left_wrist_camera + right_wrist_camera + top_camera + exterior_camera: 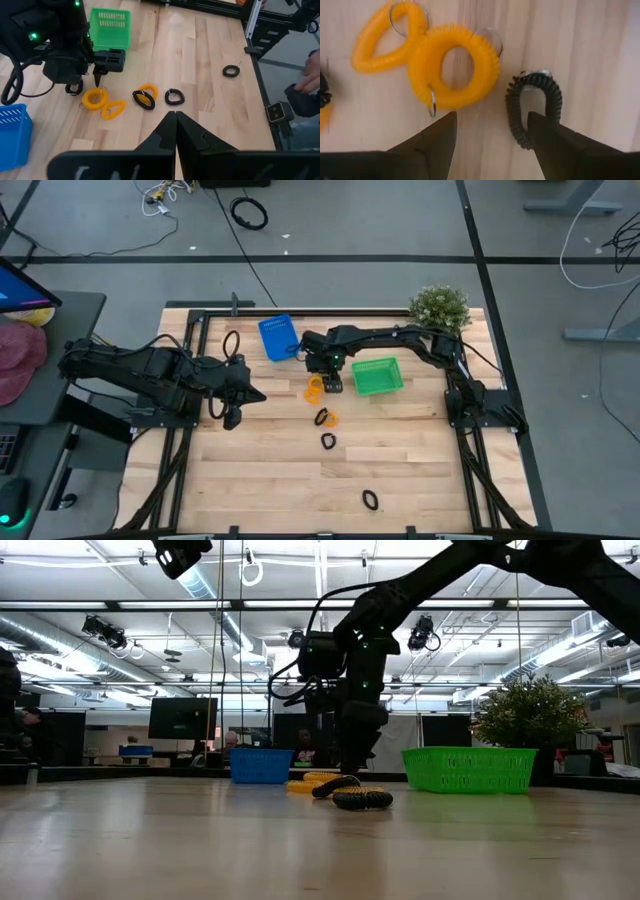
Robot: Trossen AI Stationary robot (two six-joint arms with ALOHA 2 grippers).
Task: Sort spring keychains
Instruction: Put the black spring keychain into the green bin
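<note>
Several small coiled keychains lie flat on the wooden table: two orange ones, a black one beside them, a black and orange pair, and single black ones. My right gripper is open and points down just above the table. One finger stands by the round orange coil and the other over the black coil. My left gripper is shut and waits to the left of the keychains.
A blue bin sits at the far side and a green bin to the right of my right gripper. A potted plant stands at the far right corner. Black frame rails edge the table. A person's hand shows beyond the table's edge.
</note>
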